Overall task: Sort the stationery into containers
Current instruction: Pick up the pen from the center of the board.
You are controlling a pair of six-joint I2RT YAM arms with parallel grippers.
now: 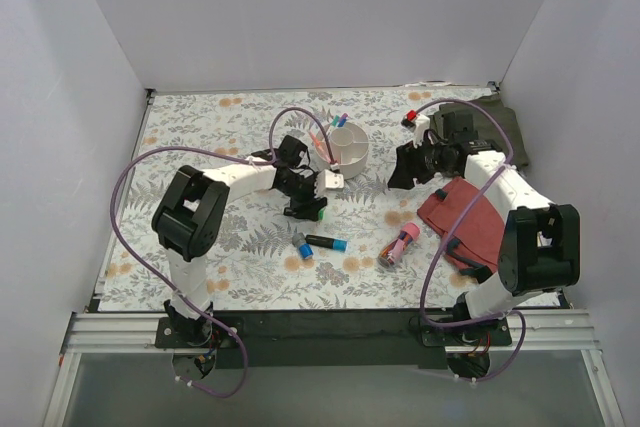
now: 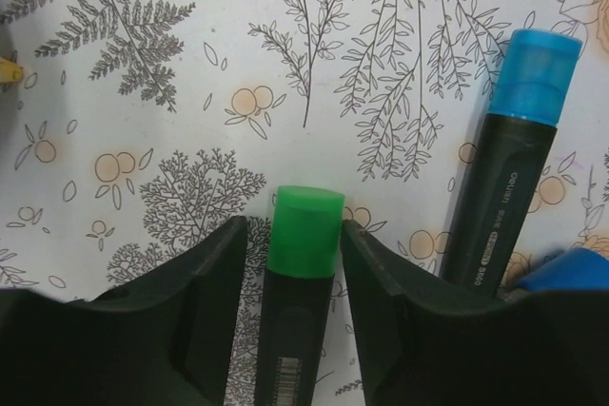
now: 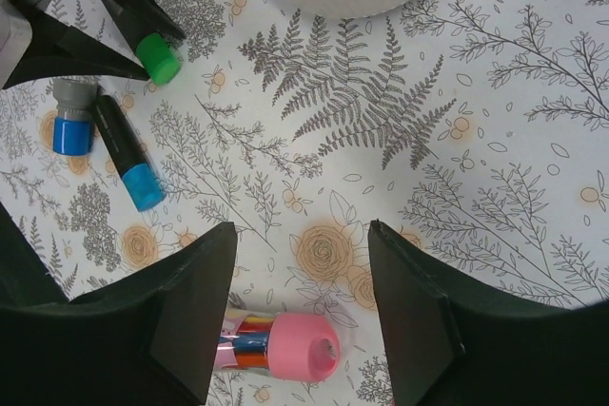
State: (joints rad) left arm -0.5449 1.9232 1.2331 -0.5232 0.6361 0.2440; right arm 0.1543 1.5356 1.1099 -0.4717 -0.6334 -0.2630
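**Green-capped marker bracketed, grip not yet closed**

Left gripper low over the patterned cloth, jaws parted and straddling the green-capped marker. One finger touching or nearly touching the cap, a sliver of cloth showing on the other side. Not clamped, then. Just beside it, the blue-capped marker, lying roughly parallel, and next to that the grey-blue stub. Farther out in the overhead view, the ribbed off-white cup, already holding a few thin pens.

Right gripper hanging partly open above the cloth, holding nothing. Below and between its fingers, the pink-capped clear tube of coloured sticks, lying loose and well apart from the cup.

Step in hand, by the look of it: picking up the green-capped marker for the cup. Next move likely to call for closing squarely on the barrel and lifting clear without dragging the blue-capped neighbour. Then carrying across to the cup's rim and letting go without knocking the pens already there. Left to sort after that: blue-capped marker, stub, pink-capped tube.
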